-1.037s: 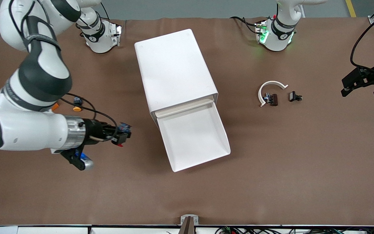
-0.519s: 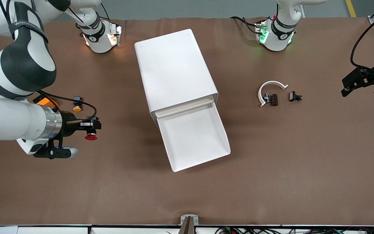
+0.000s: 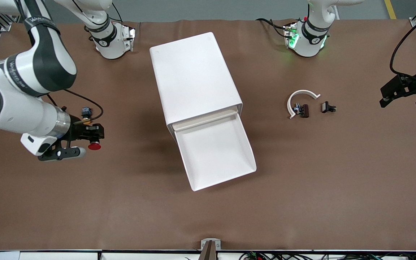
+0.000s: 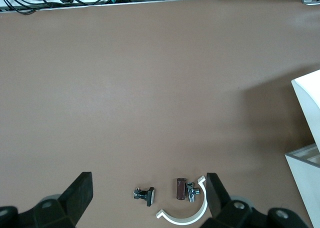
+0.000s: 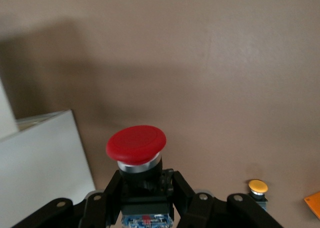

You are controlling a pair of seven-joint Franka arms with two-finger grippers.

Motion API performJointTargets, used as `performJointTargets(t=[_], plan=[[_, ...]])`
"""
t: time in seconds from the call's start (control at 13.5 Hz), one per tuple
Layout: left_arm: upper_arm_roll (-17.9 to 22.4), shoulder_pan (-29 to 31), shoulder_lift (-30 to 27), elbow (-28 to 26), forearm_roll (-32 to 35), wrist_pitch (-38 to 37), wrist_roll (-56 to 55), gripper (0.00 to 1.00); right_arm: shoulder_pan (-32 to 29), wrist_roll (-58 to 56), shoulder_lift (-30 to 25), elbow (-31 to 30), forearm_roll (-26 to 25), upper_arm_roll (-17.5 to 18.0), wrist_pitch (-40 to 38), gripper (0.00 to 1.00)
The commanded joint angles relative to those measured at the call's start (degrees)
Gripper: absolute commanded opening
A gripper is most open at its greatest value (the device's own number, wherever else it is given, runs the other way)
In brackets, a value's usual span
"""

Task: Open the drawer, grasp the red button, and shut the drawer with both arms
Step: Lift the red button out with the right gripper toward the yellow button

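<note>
We see one red button [image 3: 94, 146] pinched tight in the right gripper [image 3: 93, 135], at the picture's middle left, over bare table. One yellow button [image 3: 85, 112] sits nearby. The drawer [image 3: 215, 153] stands open in the middle, nothing blocking it. The left gripper [image 3: 403, 94] waits at the right edge, fingers spread, with two small clips [image 3: 303, 110] and one white ring [image 3: 301, 101] close by.

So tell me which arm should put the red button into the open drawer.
Right. The right gripper is already shut on the button, over the table beside the open drawer. The left gripper waits open and empty at the table's other end.
</note>
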Motion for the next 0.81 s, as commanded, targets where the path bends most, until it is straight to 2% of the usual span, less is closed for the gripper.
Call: performJointTargets(t=[0.0, 0.3, 0.44, 0.74], plan=[[-0.05, 0.14, -0.02, 0.32, -0.7, -0.26, 0.43, 1.0, -2.35, -1.47, -7.93, -12.88, -0.16, 0.94, 7.5, 0.0], [-0.05, 0.14, 0.16, 0.24, -0.7, -0.26, 0.43, 1.0, -4.37, -2.43, -12.33, -24.57, -0.16, 0.94, 17.78, 0.0], [-0.05, 0.14, 0.16, 0.24, -0.7, -0.26, 0.43, 1.0, -7.18, -5.24, -15.14, -33.96, -0.16, 0.94, 26.64, 0.0], [-0.05, 0.23, 0.16, 0.24, -0.7, -0.26, 0.43, 1.0, -9.46, -5.43, -17.18, -42.43, -0.07, 0.58, 29.85, 0.0]])
